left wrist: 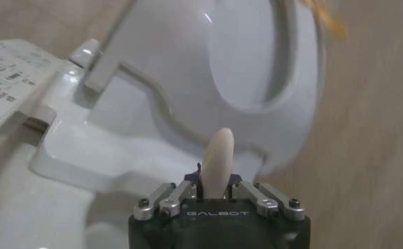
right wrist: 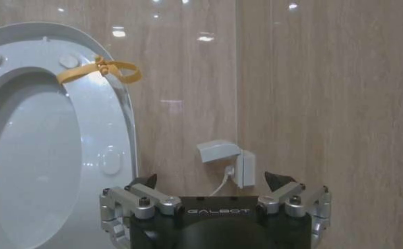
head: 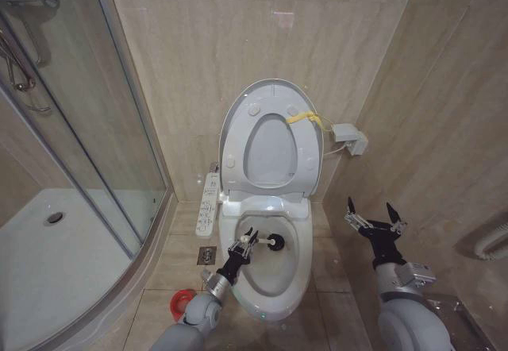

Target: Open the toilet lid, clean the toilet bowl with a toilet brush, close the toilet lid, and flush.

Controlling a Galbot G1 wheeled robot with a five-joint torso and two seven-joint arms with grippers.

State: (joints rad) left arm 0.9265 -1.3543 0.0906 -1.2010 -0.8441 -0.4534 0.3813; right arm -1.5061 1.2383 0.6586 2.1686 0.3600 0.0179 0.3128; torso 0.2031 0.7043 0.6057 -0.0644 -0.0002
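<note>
Head view: the toilet lid (head: pixel 270 97) stands raised against the tiled wall behind the toilet bowl (head: pixel 266 275), with the ring seat (head: pixel 270 154) lifted against it and a yellow tag (head: pixel 302 117) at the lid's rim. The left gripper (head: pixel 247 245) hangs over the bowl's left rim, its fingers closed around the white handle of the toilet brush (head: pixel 272 243). The brush reaches from the gripper toward the middle of the bowl, its dark head inside the basin just beyond the fingertips. The right gripper (head: pixel 373 217) is held up to the right of the bowl, well apart from it, fingers spread wide and holding nothing. A red holder cup (head: pixel 183 301) sits on the floor left of the bowl, and a control panel (head: pixel 208 202) lies beside the bowl's left rear.

Left wrist view: the left gripper (left wrist: pixel 214 194) pinches the brush handle (left wrist: pixel 218 162), which rises straight out from between the fingers toward the raised seat and lid (left wrist: pixel 257 57). The control panel (left wrist: pixel 8 78) lies off to one side.

Right wrist view: the right gripper (right wrist: pixel 215 184) is wide open and empty, facing the wall; the raised lid (right wrist: pixel 63 129) with its yellow tag (right wrist: pixel 97 71) stands beside it, and a small wall box (right wrist: pixel 229 161) lies just past the fingertips.
</note>
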